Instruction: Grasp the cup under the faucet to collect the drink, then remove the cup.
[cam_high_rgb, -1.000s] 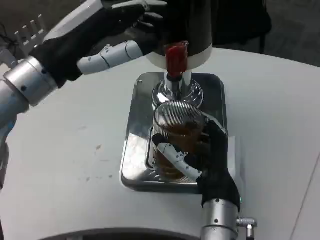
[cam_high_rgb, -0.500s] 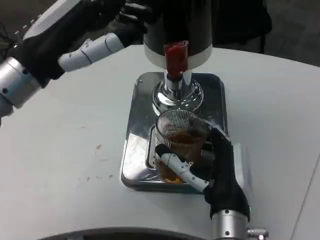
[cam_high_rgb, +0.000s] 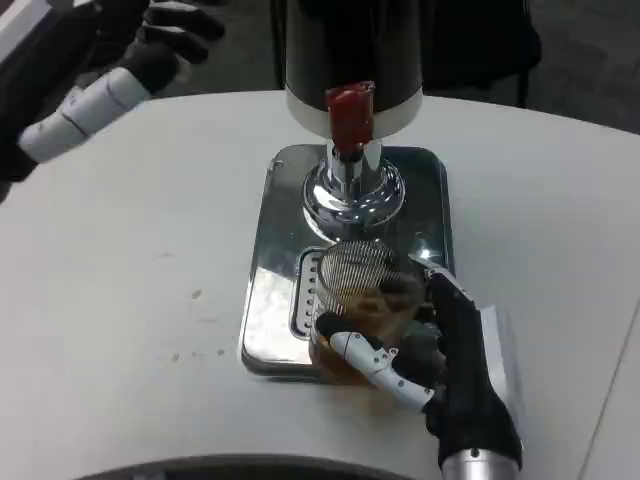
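A ribbed clear glass cup (cam_high_rgb: 358, 300) holding brown drink is held in the air over the front edge of the chrome drip tray (cam_high_rgb: 275, 255). My right hand (cam_high_rgb: 440, 350) grips the cup from its right side, fingers wrapped around the lower front. Behind it stands the dispenser with its chrome base (cam_high_rgb: 352, 188), black body and red tap lever (cam_high_rgb: 349, 116). The cup is now forward of the spout. My left hand (cam_high_rgb: 95, 70) hovers at the upper left, off the dispenser, fingers apart and holding nothing.
The round white table (cam_high_rgb: 130, 300) spreads to the left and right of the tray. A dark chair (cam_high_rgb: 480, 45) stands beyond the far edge. A few small stains mark the tabletop left of the tray.
My right hand has drawn the cup toward me, from under the spout to the tray's front edge. My left hand has pulled away from the dispenser's top toward the upper left.
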